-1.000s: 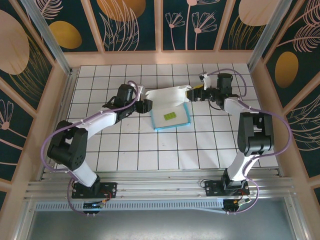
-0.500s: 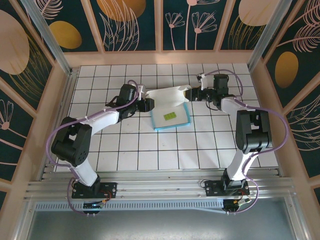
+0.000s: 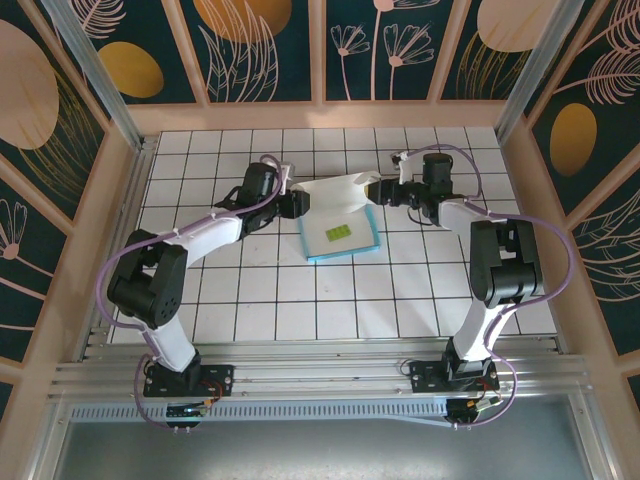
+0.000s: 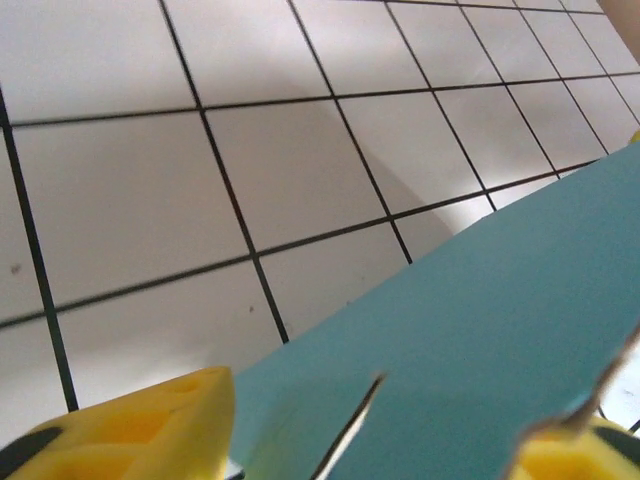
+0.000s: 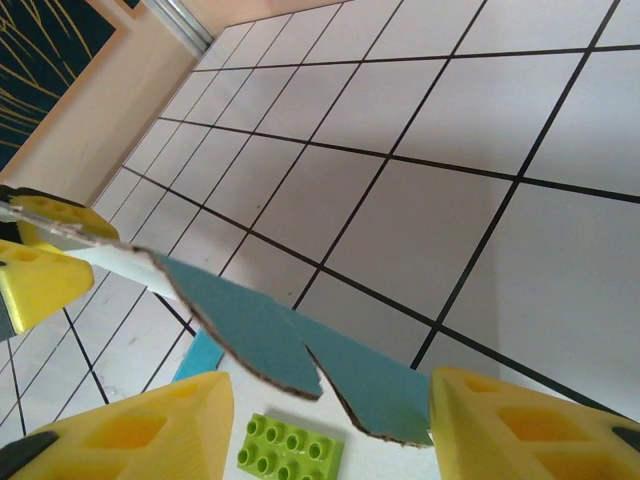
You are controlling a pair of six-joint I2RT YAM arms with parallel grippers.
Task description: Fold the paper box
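Paper box (image 3: 358, 243) mid-table: teal base flat w/ lime block (image 3: 339, 232) on it, white flap raised just beyond. L gripper (image 3: 297, 206) & R gripper (image 3: 378, 190) are both spread, flap edges btwn fingers, unpinched. Card looks thin, light, floppy; prob. best held near creases.

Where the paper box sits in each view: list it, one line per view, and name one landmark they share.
Top external: the paper box lies mid-table, far flap raised.
Left wrist: its teal side takes the lower right.
Right wrist: its teal flaps cross lower centre, above the lime block.
Shared landmark: the white tiled table with black lines.
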